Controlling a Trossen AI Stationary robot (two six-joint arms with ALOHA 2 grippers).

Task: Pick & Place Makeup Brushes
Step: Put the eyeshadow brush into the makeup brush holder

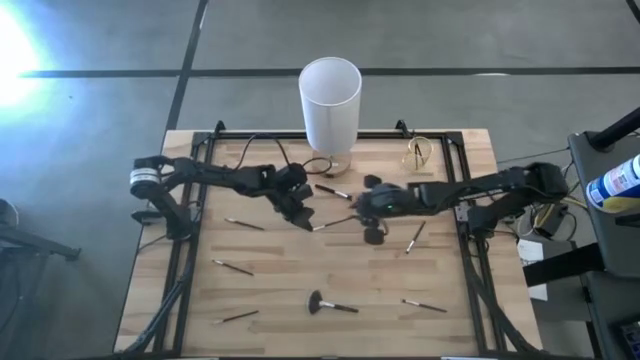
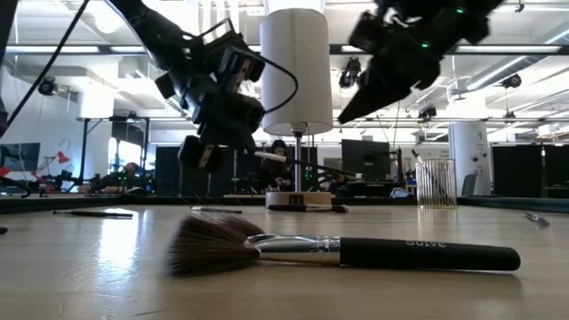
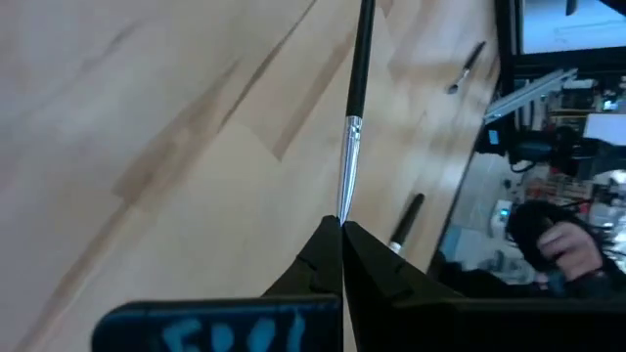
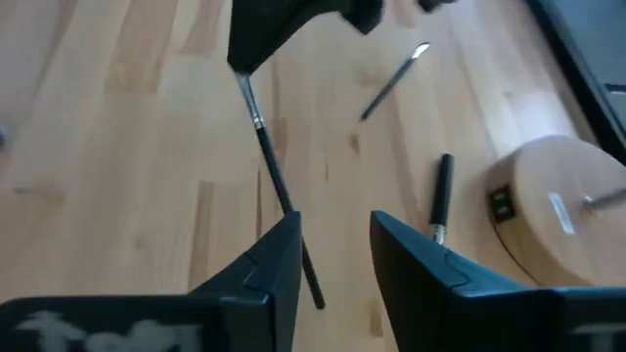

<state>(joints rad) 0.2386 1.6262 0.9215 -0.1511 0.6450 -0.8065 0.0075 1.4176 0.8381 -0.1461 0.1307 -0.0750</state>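
Observation:
One thin dark makeup brush (image 1: 335, 222) with a silver ferrule hangs over the table's middle between my two grippers. My left gripper (image 1: 303, 218) is shut on its ferrule end. My right gripper (image 4: 333, 230) stands open at the handle's free end (image 4: 315, 293), which runs close along one finger (image 4: 284, 254); I cannot tell whether they touch. Several other makeup brushes lie flat on the wooden table (image 1: 270, 290), among them one with a wide fluffy head (image 2: 338, 252) near the front edge. A lamp with a tall white shade (image 1: 330, 100) stands on a round wooden base at the far middle. My left gripper pinches the brush's ferrule end (image 3: 344, 200) between the free ends of its two fingers. The fingers slant down from the table's left, and the brush runs on from them in their own line toward the right gripper. The brush is lifted clear of the table.
Loose brushes lie at the left (image 1: 245, 224), the front left (image 1: 238, 316), the front right (image 1: 424, 306) and the right of middle (image 1: 415, 236). A gold wire holder (image 1: 418, 152) stands at the far right, beside the lamp's wooden base (image 4: 553, 215). Black rails run along the table's sides.

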